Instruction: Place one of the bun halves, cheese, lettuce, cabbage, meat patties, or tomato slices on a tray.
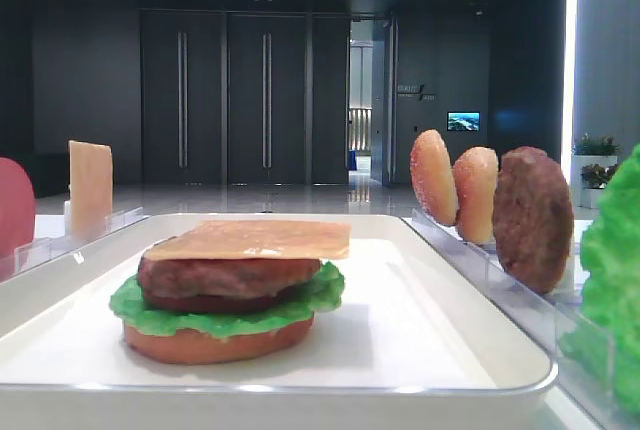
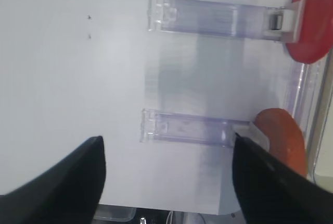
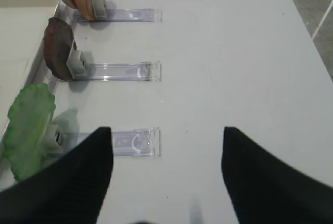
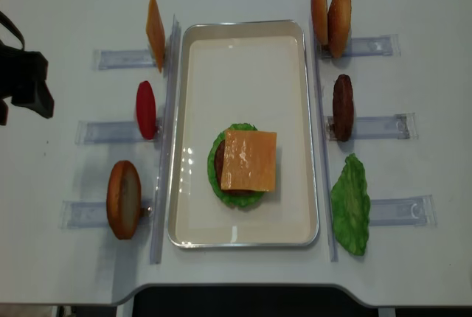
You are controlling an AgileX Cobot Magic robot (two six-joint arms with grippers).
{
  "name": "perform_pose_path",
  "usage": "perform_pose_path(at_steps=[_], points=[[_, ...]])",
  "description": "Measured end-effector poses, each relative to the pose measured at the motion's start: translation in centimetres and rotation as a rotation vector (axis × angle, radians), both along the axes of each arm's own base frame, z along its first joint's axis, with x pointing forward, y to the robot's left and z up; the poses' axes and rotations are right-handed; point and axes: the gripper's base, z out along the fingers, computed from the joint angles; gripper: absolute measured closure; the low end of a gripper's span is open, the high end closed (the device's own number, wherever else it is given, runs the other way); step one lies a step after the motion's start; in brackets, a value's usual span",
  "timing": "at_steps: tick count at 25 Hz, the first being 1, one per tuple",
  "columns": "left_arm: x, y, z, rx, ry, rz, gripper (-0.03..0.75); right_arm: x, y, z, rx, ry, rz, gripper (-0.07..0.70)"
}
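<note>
So the cheese (image 4: pixel 248 159) is already sitting on the patty stack in the tray (image 4: pixel 243 37). Both the left gripper (image 2: pixel 166 177) and right gripper (image 3: pixel 166 172) hang released, holding nothing. Next up, I'd guess, is grabbing the tomato slice (image 4: pixel 146 109).

Glossy cheese (image 1: pixel 250 239) lies over a rough, bumpy patty (image 1: pixel 228 278); the white tray (image 4: pixel 198 96) looks smooth, the racks (image 2: pixel 208 19) beside it clear plastic, the tabletop (image 3: pixel 229 52) matt.
</note>
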Motion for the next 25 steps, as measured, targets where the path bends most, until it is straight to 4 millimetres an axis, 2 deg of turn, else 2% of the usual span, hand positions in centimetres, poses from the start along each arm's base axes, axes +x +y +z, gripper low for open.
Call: perform_pose_path(at_steps=[5,10,18,21,25], points=[[-0.7,1.4,0.6,0.01,-0.022,0.05,0.151,0.0,0.0,0.0,0.0,0.0,0.0,0.197],[-2.3,0.9,2.2,0.001,-0.097,0.043,0.168,0.0,0.0,0.0,0.0,0.0,0.0,0.197],[-9.5,-1.1,5.3,-0.026,-0.307,0.004,0.171,0.0,0.0,0.0,0.001,0.0,0.0,0.197],[-12.1,-1.8,5.1,-0.034,-0.36,-0.01,0.171,0.0,0.0,0.0,0.001,0.0,0.0,0.197],[-15.2,-3.0,3.5,-0.056,-0.426,-0.072,0.181,0.0,0.0,0.0,0.001,0.0,0.0,0.197]])
